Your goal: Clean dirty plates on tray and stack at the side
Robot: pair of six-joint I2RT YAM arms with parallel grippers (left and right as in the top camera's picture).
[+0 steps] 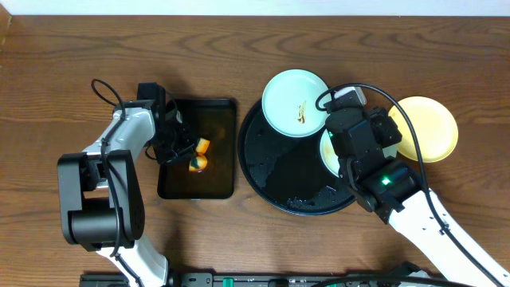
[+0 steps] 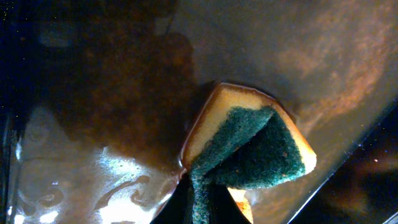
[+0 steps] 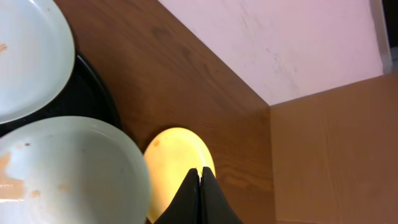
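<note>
Now left claw [image 1: 182, 148] pinches sponge [image 2: 249, 143] above rectangular tray [image 1: 217, 112]; right claw [image 3: 200, 172] closed, above yellow plate [image 3: 177, 152] off round tray [image 1: 271, 169].

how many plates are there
3. One mint plate at the tray's far edge; a second mint plate on its right side, partly covered from overhead; a yellow plate on the table beside the tray. None seems fully hidden.
</note>
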